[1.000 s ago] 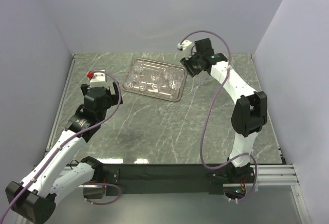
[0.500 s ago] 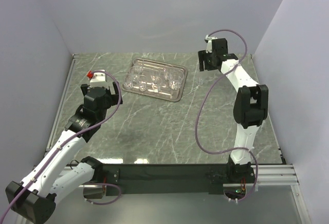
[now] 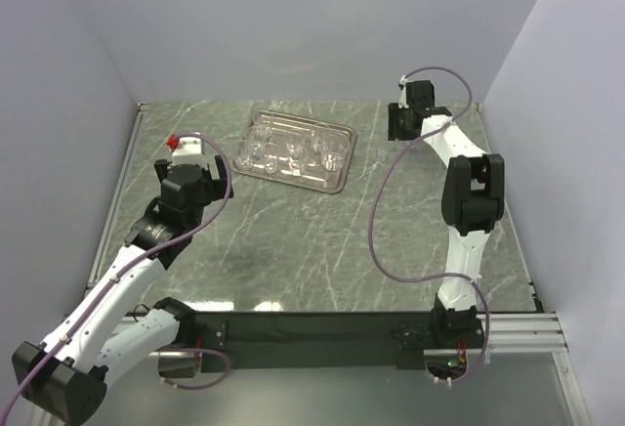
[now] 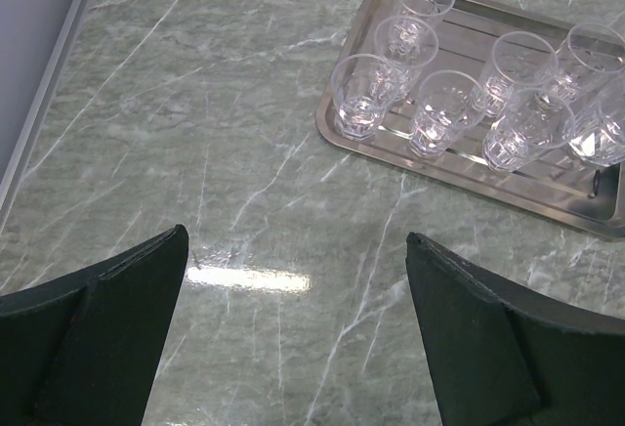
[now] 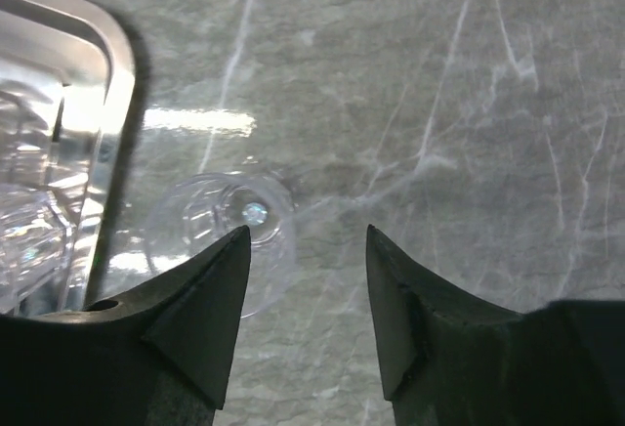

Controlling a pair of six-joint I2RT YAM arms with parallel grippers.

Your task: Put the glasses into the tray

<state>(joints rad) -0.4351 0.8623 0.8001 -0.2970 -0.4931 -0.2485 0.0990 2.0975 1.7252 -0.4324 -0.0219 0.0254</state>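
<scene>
The silver tray (image 3: 303, 121) lies at the back middle of the table with several clear glasses (image 3: 293, 150) standing in it. In the left wrist view the tray (image 4: 459, 167) and its glasses (image 4: 444, 113) sit up and to the right of my open, empty left gripper (image 4: 296, 240). One more glass (image 5: 220, 240) stands on the table just outside the tray's right rim (image 5: 112, 64). My right gripper (image 5: 306, 235) hovers above it, open, with nothing between the fingers; the glass lies by the left finger (image 5: 200, 319). From above, the right gripper (image 3: 402, 121) is right of the tray.
Grey walls close the table on three sides, and a metal rail (image 3: 115, 201) runs along the left edge. The right arm's cable (image 3: 386, 221) loops over the marble in front of it. The left gripper (image 3: 187, 152) hangs left of the tray.
The right arm has swung from over the tray's right end to the right. Its jaws now stand apart above the lone glass. The left arm has not moved.
</scene>
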